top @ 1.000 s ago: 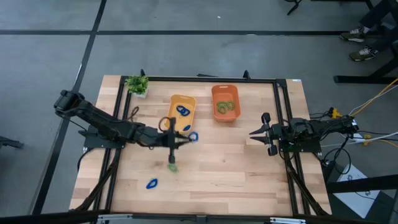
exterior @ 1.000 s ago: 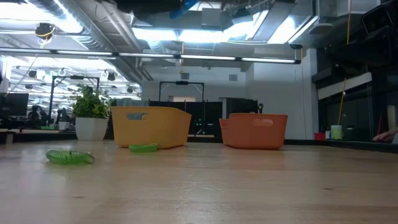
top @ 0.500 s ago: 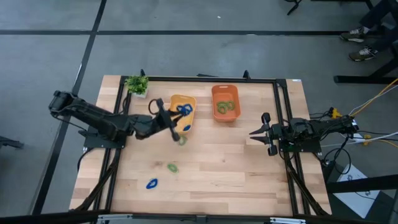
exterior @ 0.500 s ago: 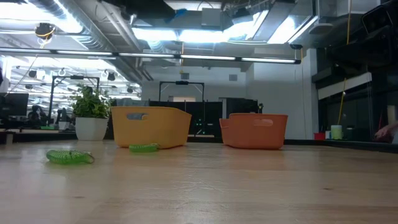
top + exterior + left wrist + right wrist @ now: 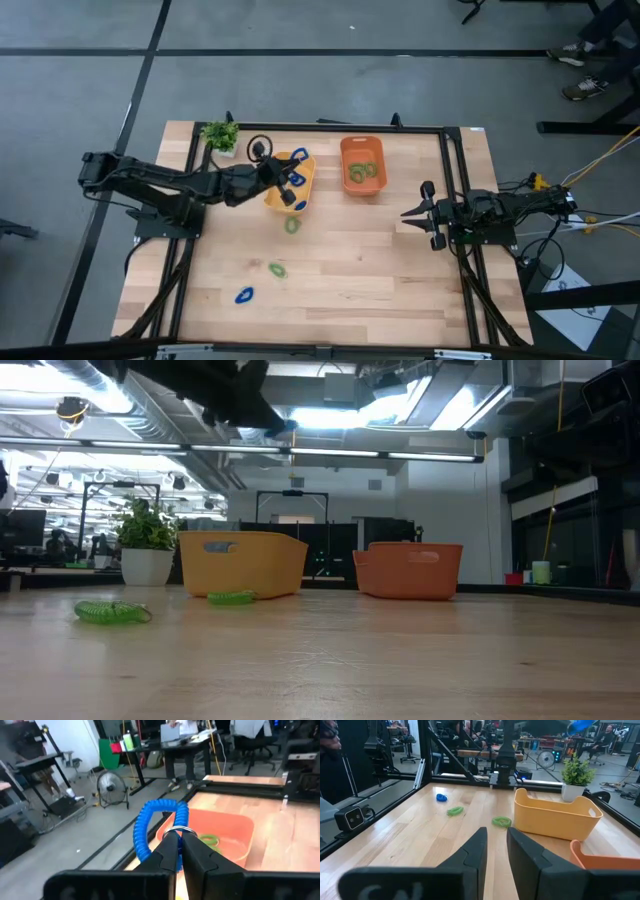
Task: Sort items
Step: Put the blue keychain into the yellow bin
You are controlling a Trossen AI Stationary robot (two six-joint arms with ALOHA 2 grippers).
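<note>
A small blue coiled oval ring [image 5: 159,827] is pinched between the closed fingers of the left gripper [image 5: 179,836], held in the air above the yellow-orange plastic bin [image 5: 289,182] at the table's far middle. Blue rings already lie in that bin; green rings lie in the darker orange plastic bin [image 5: 362,165] just to its right, so the sort is judged to be blue to the yellow-orange bin, green to the orange one.

Step in hand, as judged: release of the blue ring into the yellow-orange bin. It is best done with the ring centred over the bin's open mouth, clear of the rim, and lowered somewhat before the fingers are parted, since a coiled ring may bounce or roll out.

Left to sort on the wooden table [image 5: 400,280]: a green coiled ring [image 5: 291,225] just near of the yellow-orange bin, a second green ring [image 5: 277,269] nearer still, and a blue ring [image 5: 243,295] toward the near left.

The right gripper [image 5: 407,213] waits at the table's right side, fingers parted, nothing held. A small potted green plant [image 5: 220,136] stands at the far left corner, apart from the work.
</note>
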